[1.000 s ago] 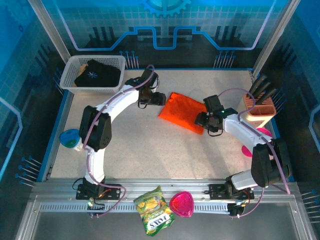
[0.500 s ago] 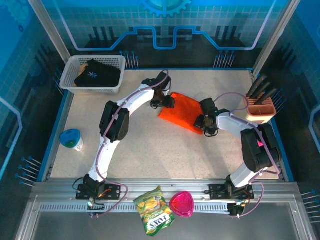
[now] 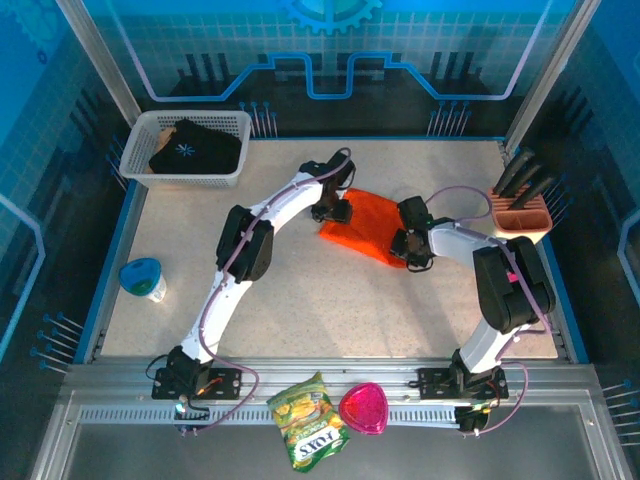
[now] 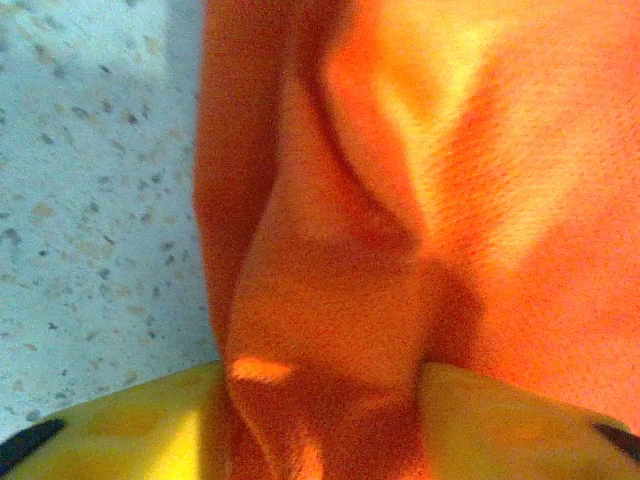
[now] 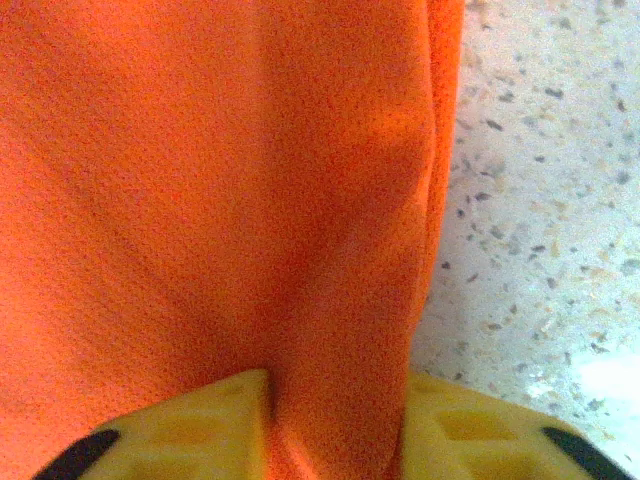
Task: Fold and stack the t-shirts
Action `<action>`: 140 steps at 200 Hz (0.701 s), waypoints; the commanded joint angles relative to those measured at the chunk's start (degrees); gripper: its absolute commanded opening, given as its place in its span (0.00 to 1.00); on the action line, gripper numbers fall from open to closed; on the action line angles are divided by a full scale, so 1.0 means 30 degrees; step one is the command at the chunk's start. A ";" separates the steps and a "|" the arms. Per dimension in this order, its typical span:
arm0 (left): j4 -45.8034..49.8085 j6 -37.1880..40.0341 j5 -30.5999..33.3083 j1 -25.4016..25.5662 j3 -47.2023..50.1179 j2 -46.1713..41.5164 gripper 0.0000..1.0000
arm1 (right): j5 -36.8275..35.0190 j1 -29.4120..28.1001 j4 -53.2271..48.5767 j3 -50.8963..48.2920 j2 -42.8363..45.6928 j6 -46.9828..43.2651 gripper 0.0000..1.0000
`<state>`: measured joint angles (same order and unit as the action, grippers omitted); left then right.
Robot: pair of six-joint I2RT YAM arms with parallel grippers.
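Item: orange shirt, a rumpled, half-folded wedge between my two claws. Left claw: part-closed, pinching a raised ridge of its cloth. Right claw: narrower, a fold of the opposite edge filling its gap. Black shirt: far off beyond my left claw, in basket. Folding unfinished and stacking not begun, I judge.
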<state>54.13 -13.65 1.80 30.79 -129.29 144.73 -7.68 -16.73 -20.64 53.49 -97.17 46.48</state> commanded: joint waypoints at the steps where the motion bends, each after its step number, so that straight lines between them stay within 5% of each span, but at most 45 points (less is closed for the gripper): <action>1: 0.1498 -0.0070 0.1115 0.0168 0.0357 0.0701 0.41 | 0.0283 0.0179 -0.0003 0.0427 -0.0607 -0.0522 0.29; 42: 0.0561 -0.0452 0.2221 -0.0007 0.2753 -0.0459 0.00 | 0.1280 0.0303 0.0205 0.1300 -0.1394 -0.1996 0.02; 98: -0.0372 -0.0192 0.3047 -0.1829 0.3850 -0.1367 0.00 | 0.1932 0.0470 -0.0232 0.4718 -0.3530 -0.4743 0.00; 140: 0.0062 0.0857 0.2924 -0.3506 0.0481 -0.0090 0.00 | 0.2358 0.0953 -0.1432 0.9282 -0.6449 -0.6581 0.00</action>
<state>50.92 -13.96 7.75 24.12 -122.15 140.42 -0.86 -15.92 -21.23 74.85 -112.07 31.77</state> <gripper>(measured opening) 0.059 0.067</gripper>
